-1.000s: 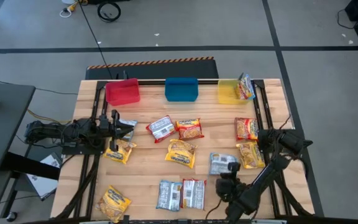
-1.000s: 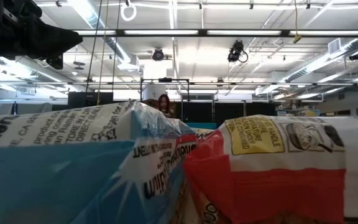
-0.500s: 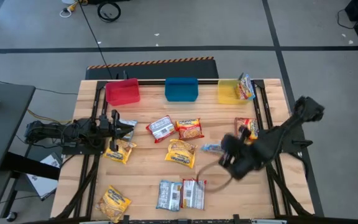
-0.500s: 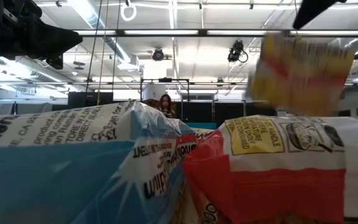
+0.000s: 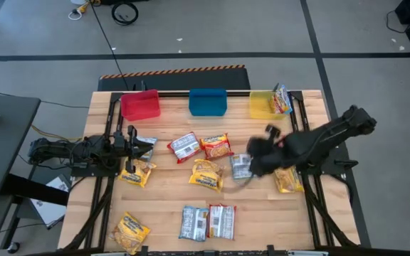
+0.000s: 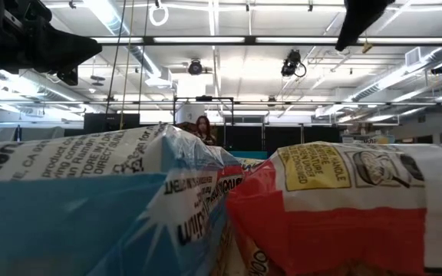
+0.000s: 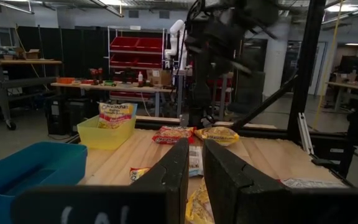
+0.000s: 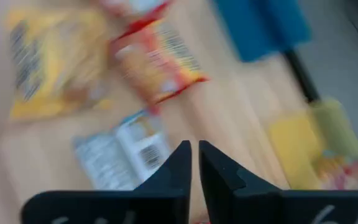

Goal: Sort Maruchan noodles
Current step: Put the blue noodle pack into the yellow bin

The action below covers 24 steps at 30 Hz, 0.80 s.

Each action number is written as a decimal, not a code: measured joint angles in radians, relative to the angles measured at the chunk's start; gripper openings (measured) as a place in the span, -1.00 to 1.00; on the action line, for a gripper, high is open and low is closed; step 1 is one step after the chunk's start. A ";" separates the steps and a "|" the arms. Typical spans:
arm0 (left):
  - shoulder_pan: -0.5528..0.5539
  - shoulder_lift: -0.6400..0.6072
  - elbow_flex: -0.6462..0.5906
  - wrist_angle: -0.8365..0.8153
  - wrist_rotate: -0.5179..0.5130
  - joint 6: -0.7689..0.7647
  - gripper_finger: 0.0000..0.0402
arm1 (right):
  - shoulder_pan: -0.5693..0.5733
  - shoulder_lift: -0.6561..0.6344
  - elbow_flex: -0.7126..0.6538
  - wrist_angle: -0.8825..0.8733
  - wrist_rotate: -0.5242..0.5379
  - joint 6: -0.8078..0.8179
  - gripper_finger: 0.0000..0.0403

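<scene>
We log the right gripper (image 5: 256, 158), fingers nearly together and empty, swung from the table's near edge toward the blue plastic bin (image 5: 208, 102). Its pale blue-silver crinkly noodle packet (image 5: 240, 166) now lies released just beside it, unsorted.

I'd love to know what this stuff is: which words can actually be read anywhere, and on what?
"Man": blue-silver packet, cut off at the picture's edge.
"DIRECT SUNLI": same packet, on its white part.
"HANDLE": yellow panel on the red packet.
Brand on the leaning packet in the yellow bin: too blurred.
Table packets seen from above: too small.
</scene>
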 joint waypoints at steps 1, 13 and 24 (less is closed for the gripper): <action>0.000 0.000 0.000 0.000 0.000 0.000 -0.74 | 0.029 0.020 -0.017 0.034 -0.015 -0.041 -0.75; 0.000 0.000 0.000 0.000 0.000 0.000 -0.74 | 0.287 0.357 -0.205 0.236 0.018 -0.226 -0.18; 0.000 0.000 0.000 0.000 0.000 0.000 -0.74 | 0.238 0.495 -0.209 0.235 0.078 -0.122 -0.04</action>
